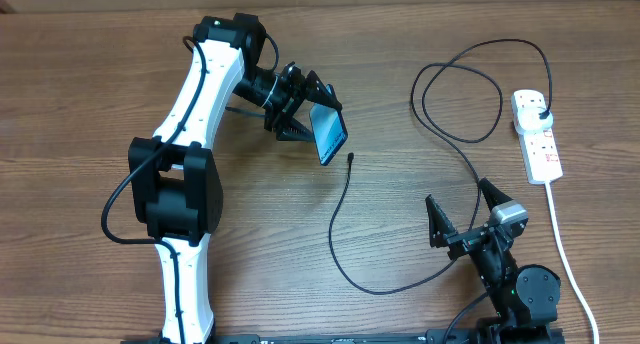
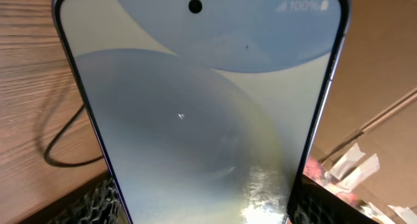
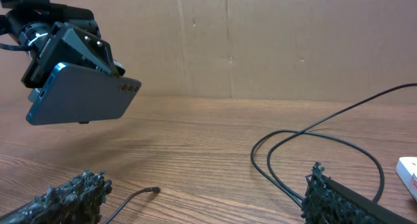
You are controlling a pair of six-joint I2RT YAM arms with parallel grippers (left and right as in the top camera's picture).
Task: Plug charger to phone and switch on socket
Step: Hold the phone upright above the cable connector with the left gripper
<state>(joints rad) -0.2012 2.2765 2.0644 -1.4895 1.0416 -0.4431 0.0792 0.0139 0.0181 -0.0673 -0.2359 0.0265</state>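
My left gripper point(image 1: 305, 109) is shut on the phone point(image 1: 329, 133) and holds it tilted above the table. The lit blue-teal screen fills the left wrist view point(image 2: 195, 113). In the right wrist view the phone point(image 3: 81, 97) hangs in the air at upper left. The charger cable point(image 1: 340, 234) lies looped on the table, its connector tip point(image 1: 352, 156) free just right of the phone and also seen on the wood point(image 3: 154, 190). Its white plug point(image 1: 541, 114) sits in the white socket strip point(image 1: 537, 136) at the far right. My right gripper point(image 1: 462, 212) is open and empty near the cable.
The strip's thick white cord point(image 1: 562, 244) runs down the right side to the front edge. Cable loops point(image 1: 470, 94) lie left of the strip. A cardboard wall point(image 3: 293, 42) stands behind the table.
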